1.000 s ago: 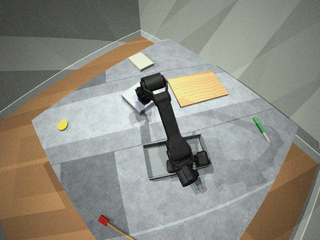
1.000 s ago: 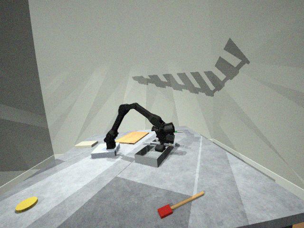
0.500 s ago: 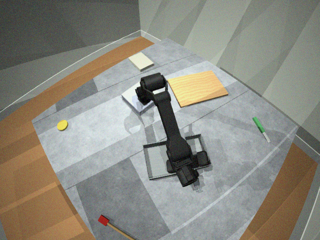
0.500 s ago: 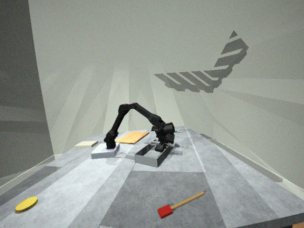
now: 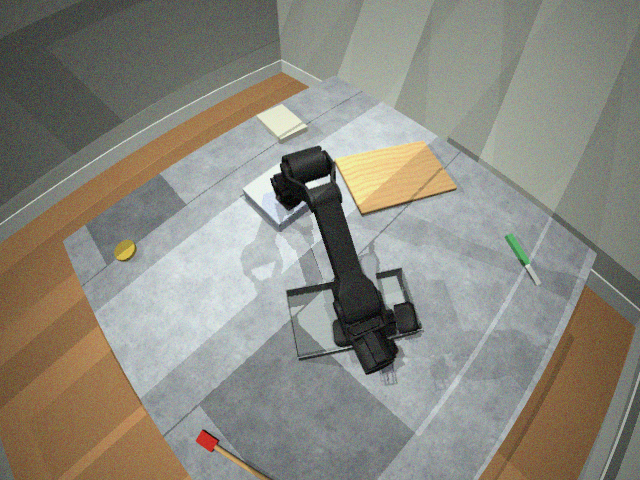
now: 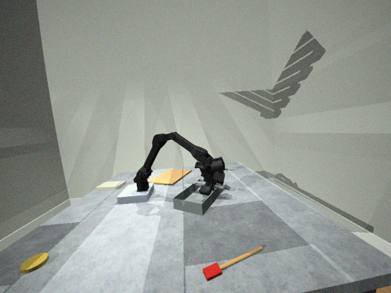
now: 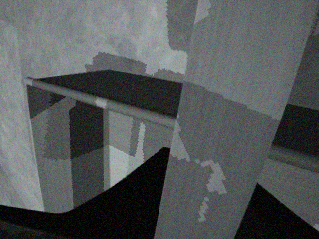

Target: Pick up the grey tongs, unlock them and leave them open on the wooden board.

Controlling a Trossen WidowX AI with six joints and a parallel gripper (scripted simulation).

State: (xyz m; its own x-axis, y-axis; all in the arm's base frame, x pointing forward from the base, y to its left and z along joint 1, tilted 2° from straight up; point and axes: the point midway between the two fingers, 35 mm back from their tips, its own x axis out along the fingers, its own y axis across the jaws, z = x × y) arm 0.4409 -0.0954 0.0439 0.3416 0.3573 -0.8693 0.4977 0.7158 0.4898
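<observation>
Your gripper is clenched on the grey tongs, with 1 black finger on each side of the broad metal arm in the wrist view. The tongs lie across the roasting tin, near its rim, so the tin's walls probably prop them high enough for you to reach down around them.

They look roughly level, so this squeeze most likely serves only as a grip; the gravity lock needs the tips pointing down while you squeeze. You can't tell from these views which end is the hinge, or whether the lock has let go.

Next, you likely lift clear of the rim before tilting, since the tin could catch a tip. The wooden board lies flat, well apart from the tin, ready for laying them open.
</observation>
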